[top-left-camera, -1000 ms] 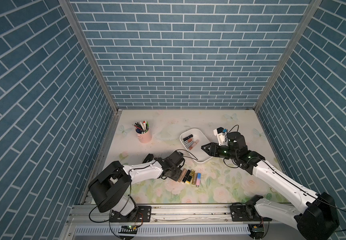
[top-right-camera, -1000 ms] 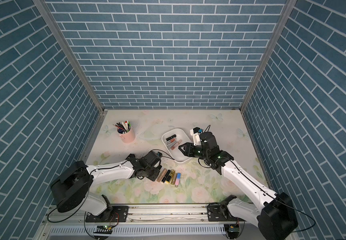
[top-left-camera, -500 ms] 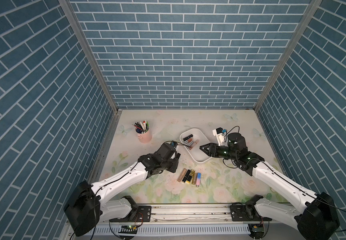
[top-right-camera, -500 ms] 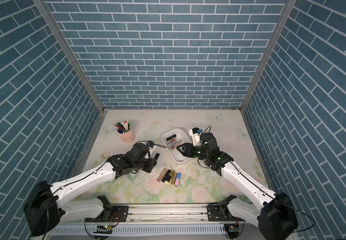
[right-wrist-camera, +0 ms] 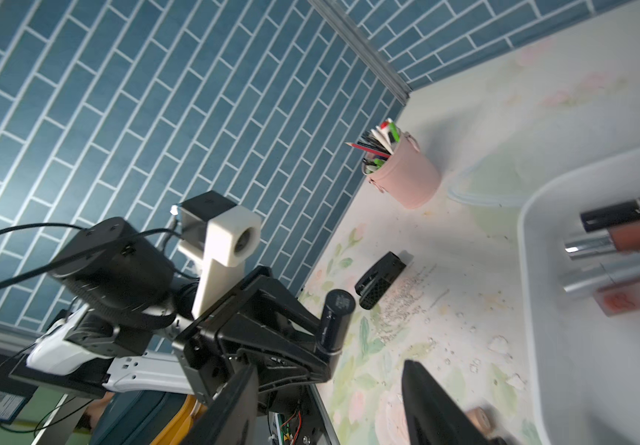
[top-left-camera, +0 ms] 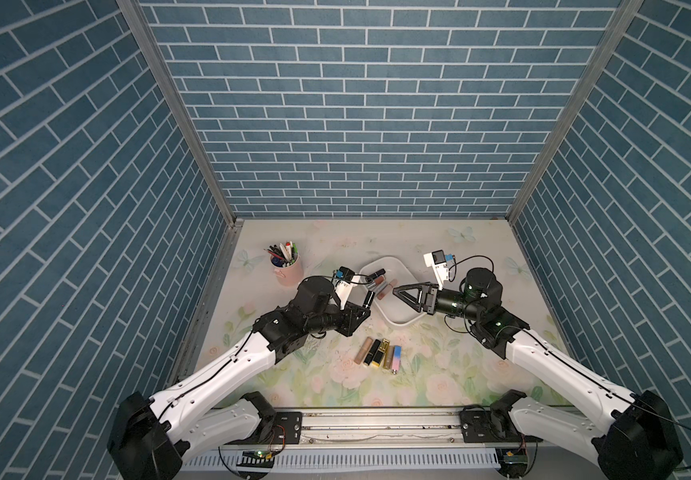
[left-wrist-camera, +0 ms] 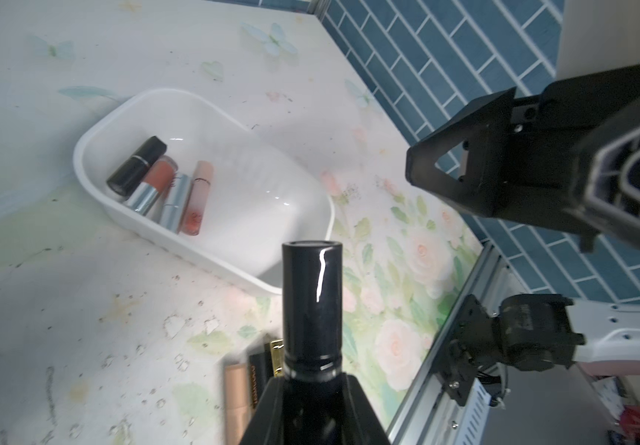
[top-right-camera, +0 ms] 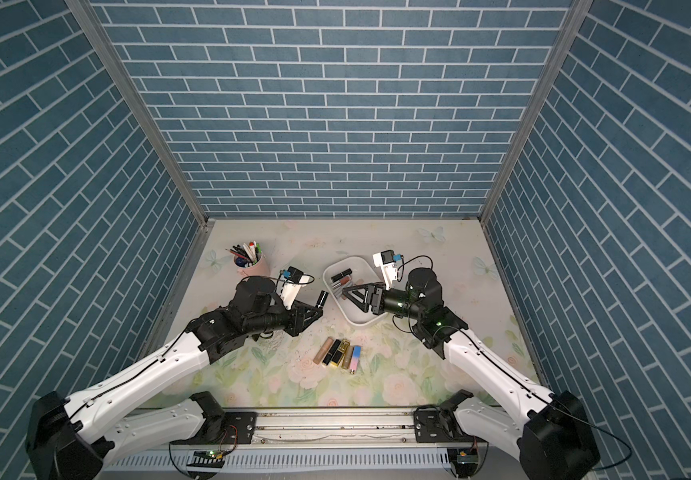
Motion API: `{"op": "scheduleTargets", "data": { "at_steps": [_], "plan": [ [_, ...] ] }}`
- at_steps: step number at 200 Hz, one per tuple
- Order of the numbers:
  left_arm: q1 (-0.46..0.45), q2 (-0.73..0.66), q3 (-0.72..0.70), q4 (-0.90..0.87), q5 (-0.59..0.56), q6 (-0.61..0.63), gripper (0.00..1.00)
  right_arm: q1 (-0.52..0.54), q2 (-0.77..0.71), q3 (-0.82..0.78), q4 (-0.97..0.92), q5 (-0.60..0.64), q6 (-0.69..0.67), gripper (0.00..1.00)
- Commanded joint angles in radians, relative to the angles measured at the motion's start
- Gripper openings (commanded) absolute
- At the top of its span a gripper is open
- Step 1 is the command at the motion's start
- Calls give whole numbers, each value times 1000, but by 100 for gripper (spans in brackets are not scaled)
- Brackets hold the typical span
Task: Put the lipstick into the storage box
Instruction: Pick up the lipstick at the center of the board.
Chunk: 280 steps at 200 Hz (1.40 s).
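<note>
My left gripper [top-left-camera: 363, 312] [top-right-camera: 315, 312] [left-wrist-camera: 312, 383] is shut on a glossy black lipstick [top-left-camera: 370, 298] [top-right-camera: 322, 298] [left-wrist-camera: 312, 304] [right-wrist-camera: 333, 319], held above the table by the left rim of the white storage box [top-left-camera: 397, 318] [top-right-camera: 356, 319] [left-wrist-camera: 256, 200] [right-wrist-camera: 527, 277]. Several lipsticks [left-wrist-camera: 164, 185] lie at the box's far end. My right gripper [top-left-camera: 397, 289] [top-right-camera: 345, 293] [right-wrist-camera: 330, 364] hovers over the box, open and holding nothing, its tips pointing at the left gripper.
Several more lipsticks [top-left-camera: 381, 353] [top-right-camera: 339, 353] lie in a row on the floral mat in front of the box. A pink pen cup [top-left-camera: 287, 270] [right-wrist-camera: 407, 181] stands at the back left. A small black plastic piece [right-wrist-camera: 380, 279] lies left of the box.
The left arm has risen from the row of lipsticks with the black one and swung back toward the box. The right gripper's jaws have spread wider.
</note>
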Motion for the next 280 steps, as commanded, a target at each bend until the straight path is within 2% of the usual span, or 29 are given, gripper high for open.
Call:
{"op": "scheduleTargets", "data": {
  "at_steps": [1, 43, 92, 110, 137, 168, 245, 280],
  "plan": [
    [38, 31, 18, 153, 143, -37, 20, -3, 32, 42, 112, -93, 15, 64],
    [50, 134, 69, 239, 205, -55, 20, -2, 138, 141, 91, -147, -34, 66],
    [52, 191, 101, 244, 211, -44, 19, -3, 208, 171, 85, -132, -49, 67],
    [56, 199, 116, 235, 212, -36, 19, -3, 192, 186, 17, -73, -94, 67],
    [58, 217, 130, 219, 213, -22, 19, -3, 128, 200, -96, 77, -179, 66],
    [58, 222, 136, 211, 216, -20, 19, -3, 91, 200, -171, 190, -204, 66],
    [58, 202, 144, 214, 225, -29, 19, -2, 141, 138, -21, 52, -80, 65],
    [58, 200, 142, 220, 222, -32, 19, 0, 158, 101, 80, -3, -8, 57]
  ]
}}
